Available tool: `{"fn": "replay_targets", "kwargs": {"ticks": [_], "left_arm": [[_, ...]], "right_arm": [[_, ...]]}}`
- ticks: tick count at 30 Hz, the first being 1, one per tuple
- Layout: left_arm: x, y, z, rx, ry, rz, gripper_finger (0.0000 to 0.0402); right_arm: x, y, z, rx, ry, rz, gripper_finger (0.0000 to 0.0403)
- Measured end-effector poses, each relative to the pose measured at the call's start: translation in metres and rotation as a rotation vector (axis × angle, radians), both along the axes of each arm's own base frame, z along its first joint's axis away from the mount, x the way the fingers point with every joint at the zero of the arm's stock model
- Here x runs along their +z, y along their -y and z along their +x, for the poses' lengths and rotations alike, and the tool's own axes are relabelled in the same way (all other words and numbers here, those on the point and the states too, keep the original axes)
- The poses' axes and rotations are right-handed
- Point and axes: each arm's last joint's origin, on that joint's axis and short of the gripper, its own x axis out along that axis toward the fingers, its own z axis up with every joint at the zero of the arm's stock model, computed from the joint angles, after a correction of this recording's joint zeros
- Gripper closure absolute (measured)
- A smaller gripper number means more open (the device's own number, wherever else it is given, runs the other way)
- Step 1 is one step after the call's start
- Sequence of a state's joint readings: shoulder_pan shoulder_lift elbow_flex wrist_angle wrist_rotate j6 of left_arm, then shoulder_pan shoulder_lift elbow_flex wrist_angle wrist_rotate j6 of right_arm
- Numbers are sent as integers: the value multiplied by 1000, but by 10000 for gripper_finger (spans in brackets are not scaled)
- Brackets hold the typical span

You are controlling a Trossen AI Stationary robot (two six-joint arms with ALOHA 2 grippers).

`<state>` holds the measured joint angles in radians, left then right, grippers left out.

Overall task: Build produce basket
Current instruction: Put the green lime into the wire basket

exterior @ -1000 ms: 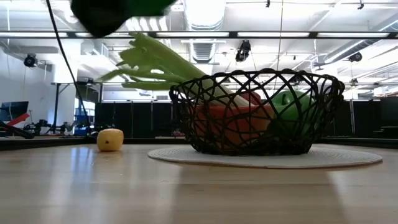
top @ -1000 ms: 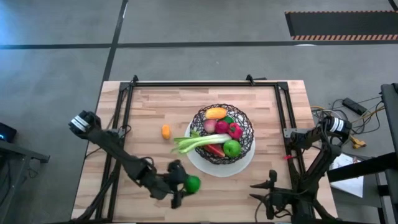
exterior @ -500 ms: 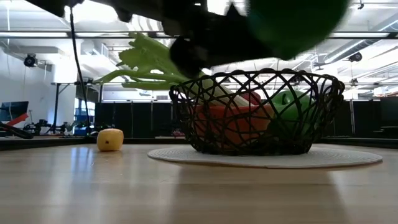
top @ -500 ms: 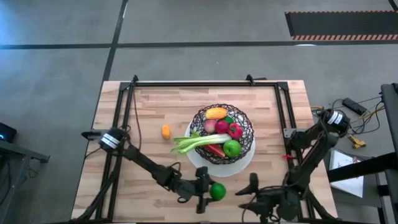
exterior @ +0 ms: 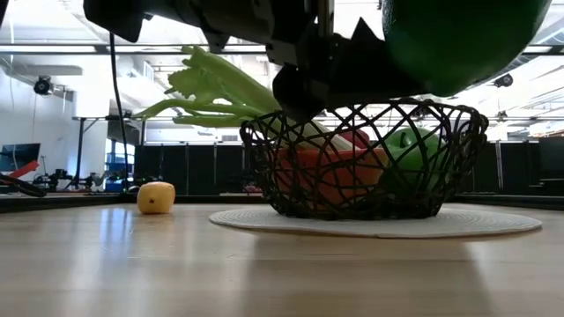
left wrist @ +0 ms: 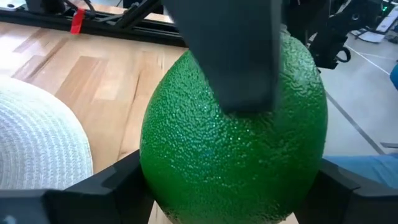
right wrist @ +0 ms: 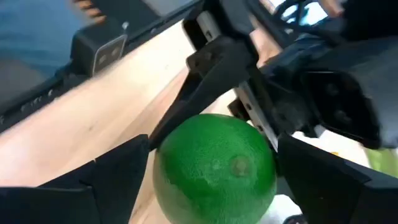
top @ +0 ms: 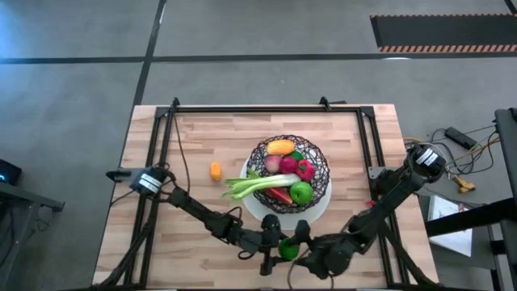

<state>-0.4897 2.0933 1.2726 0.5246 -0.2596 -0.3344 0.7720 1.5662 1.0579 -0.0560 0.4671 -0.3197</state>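
The green lime (top: 287, 248) hangs in the air over the table's near edge, big in the low view (exterior: 458, 40). My left gripper (top: 275, 244) reaches in from the table's left and is shut on it. From the right, my right gripper (top: 300, 246) stands open with one finger on either side of the lime (right wrist: 214, 168). Farther back, the black wire basket (top: 257, 158) sits on a white round plate (top: 320, 207). It holds the celery stalk (top: 250, 187), a green apple (top: 300, 191) and other produce. My left gripper pinches the lime by two opposite sides (left wrist: 152, 168) between its two fingers (left wrist: 93, 186), lying level and coming from the table's left. The lime is lifted clear of the table. My right gripper's fingers (right wrist: 112, 174) flank the lime closely; whether they touch it I cannot tell.
A small orange piece (top: 215, 170) lies on the wood to the left of the basket, also seen in the low view (exterior: 156, 197). The celery leaves stick out over the basket's left rim (exterior: 220, 88). Black rails (top: 166, 153) run along the table's left, far and right sides.
My left gripper has carried the lime along the near edge toward the table's right, clear of the table all the way. My right gripper has come toward the table's left and now stands around the lime.
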Motion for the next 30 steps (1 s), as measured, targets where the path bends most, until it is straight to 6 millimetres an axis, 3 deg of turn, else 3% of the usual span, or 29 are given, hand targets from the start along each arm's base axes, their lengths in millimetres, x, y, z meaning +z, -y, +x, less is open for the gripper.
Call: {"fn": "replay_targets", "kwargs": {"ticks": [11, 17, 22, 28, 30], "left_arm": [[-2, -19, 9, -79, -52, -73, 123], [-1, -27, 12, -171, -70, -89, 123], [1, -44, 15, -262, -110, -116, 123], [45, -64, 3, -242, -128, -107, 123], [58, -66, -4, -248, -124, -89, 123]], "right_arm": [[-15, -1, 18, 45, -98, -100, 94], [-20, 1, 15, -36, -127, -95, 162], [-20, -2, 5, -98, -124, -82, 162], [-6, -8, -15, -170, -13, -120, 164], [-2, -9, -26, -147, -46, -83, 164]]}}
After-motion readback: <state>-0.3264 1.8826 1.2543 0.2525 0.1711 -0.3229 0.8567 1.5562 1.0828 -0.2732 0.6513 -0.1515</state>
